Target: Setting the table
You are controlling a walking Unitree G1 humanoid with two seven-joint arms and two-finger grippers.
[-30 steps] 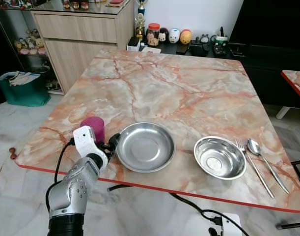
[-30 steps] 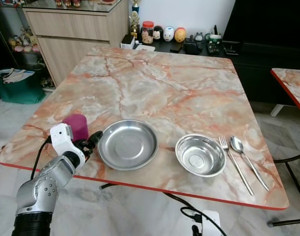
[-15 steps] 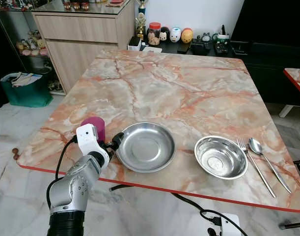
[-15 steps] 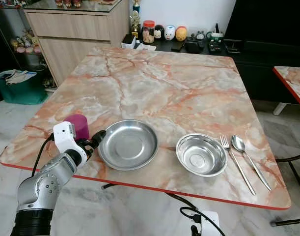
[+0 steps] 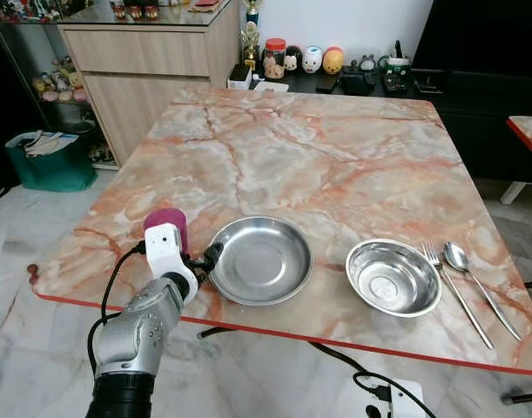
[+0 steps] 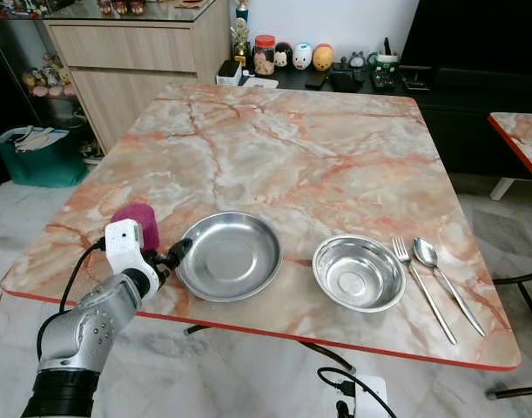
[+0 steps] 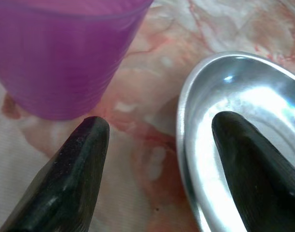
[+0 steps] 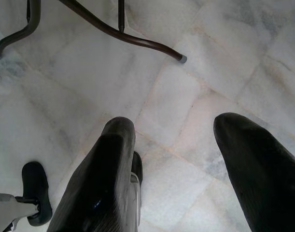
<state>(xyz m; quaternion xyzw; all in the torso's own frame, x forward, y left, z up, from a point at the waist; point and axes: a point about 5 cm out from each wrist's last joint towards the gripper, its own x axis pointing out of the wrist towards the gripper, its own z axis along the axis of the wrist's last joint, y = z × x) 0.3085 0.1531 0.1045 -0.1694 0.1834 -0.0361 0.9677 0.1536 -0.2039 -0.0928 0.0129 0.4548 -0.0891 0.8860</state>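
Left wrist: plate point(image 7: 244, 125) rim between spread jaws

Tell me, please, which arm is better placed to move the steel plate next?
Left. The left gripper is open at the steel plate, one finger over its rim, the other outside beside the purple cup. The right gripper hangs open over the floor, away from the table.

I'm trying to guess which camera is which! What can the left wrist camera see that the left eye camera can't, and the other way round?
The left wrist view alone shows the left gripper open, one black finger over the plate's rim, the other beside the purple cup. The left eye view alone shows the bowl, fork, spoon and cabinet. Both show the cup, the steel plate and the marble table.
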